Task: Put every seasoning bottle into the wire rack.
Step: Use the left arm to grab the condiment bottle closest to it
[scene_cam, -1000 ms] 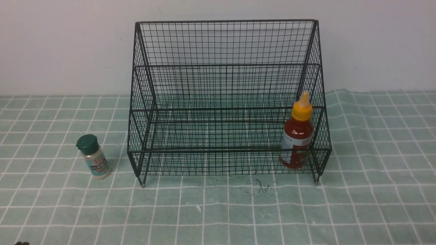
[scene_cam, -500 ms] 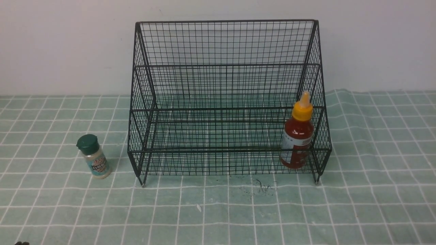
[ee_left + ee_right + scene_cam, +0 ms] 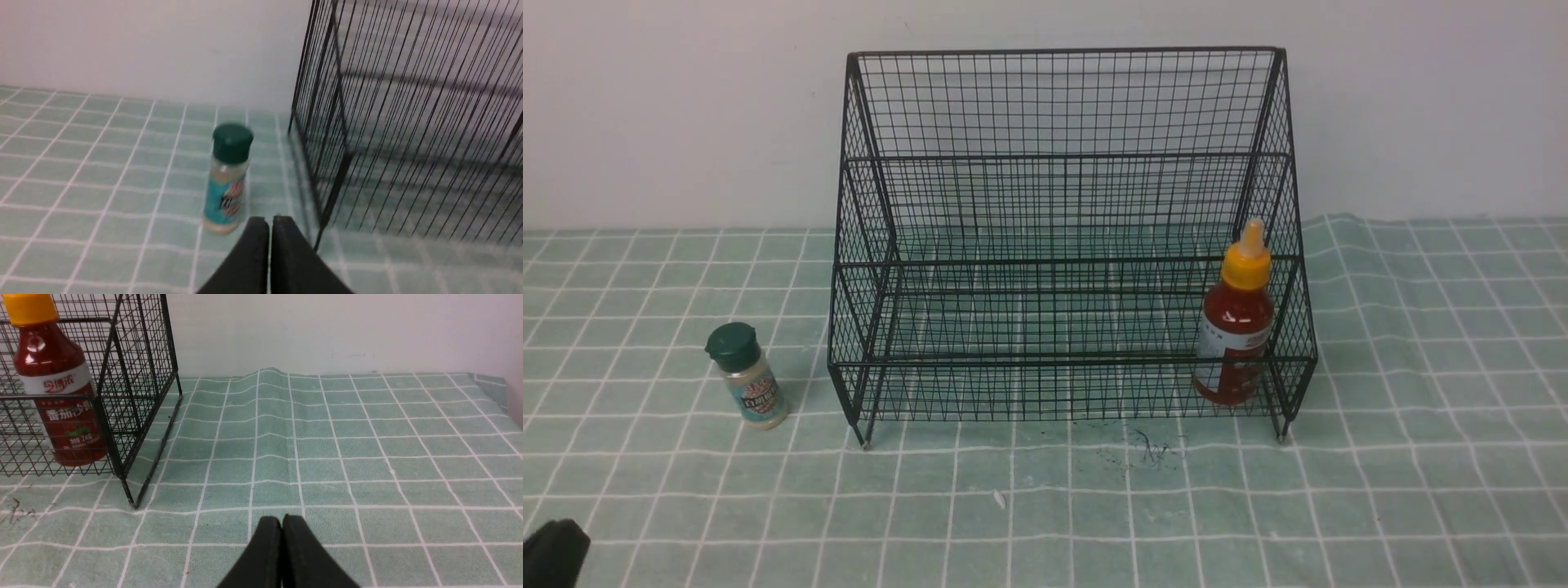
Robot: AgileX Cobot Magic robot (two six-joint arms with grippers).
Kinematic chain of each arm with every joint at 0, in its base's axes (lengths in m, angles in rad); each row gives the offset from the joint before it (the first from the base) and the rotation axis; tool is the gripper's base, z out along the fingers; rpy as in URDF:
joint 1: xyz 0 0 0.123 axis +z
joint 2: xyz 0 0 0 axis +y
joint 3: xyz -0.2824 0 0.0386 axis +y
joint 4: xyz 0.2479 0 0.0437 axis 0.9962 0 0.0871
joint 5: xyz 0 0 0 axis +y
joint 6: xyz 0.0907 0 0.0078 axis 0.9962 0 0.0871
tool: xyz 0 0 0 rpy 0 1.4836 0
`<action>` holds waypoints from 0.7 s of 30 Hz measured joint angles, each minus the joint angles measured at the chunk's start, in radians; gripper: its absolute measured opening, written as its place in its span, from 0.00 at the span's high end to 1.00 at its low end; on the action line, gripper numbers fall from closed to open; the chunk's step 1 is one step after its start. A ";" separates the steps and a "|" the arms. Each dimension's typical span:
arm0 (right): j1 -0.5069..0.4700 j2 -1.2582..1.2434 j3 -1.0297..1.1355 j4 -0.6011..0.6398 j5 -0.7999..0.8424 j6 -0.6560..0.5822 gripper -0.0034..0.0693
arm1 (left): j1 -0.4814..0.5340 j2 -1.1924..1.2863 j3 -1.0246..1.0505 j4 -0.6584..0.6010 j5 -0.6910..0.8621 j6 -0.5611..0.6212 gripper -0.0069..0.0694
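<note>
Jar (image 3: 747, 377) stands upright on the bench (image 3: 1421, 457), just left of the rack (image 3: 1062, 51) and outside it; its green lid is plain, but its teal label is too blurred to read in the left wrist view. Red bottle (image 3: 1236, 331) stands upright inside the rack's lowest shelf at the right end, seen through the mesh; the right wrist view cuts off its cap tip. Left hand (image 3: 269, 222) is closed on nothing, fingers pressed together, near the jar and apart from it; in the front view it is only a dark blur cut off at the near-left corner. Right hand (image 3: 282, 522) is closed and empty, over bare bench right of the rack.
</note>
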 joint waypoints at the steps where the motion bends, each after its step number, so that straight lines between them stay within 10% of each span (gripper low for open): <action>1: 0.000 0.000 0.000 0.000 0.000 0.000 0.97 | 0.000 0.000 0.000 -0.032 -0.050 -0.007 0.92; 9: 0.000 0.000 0.000 0.000 0.000 0.000 0.97 | 0.000 0.000 -0.083 -0.116 -0.435 -0.020 0.92; 21: 0.000 0.000 0.000 0.000 0.000 0.001 0.97 | 0.000 0.657 -0.711 -0.004 0.747 0.029 0.92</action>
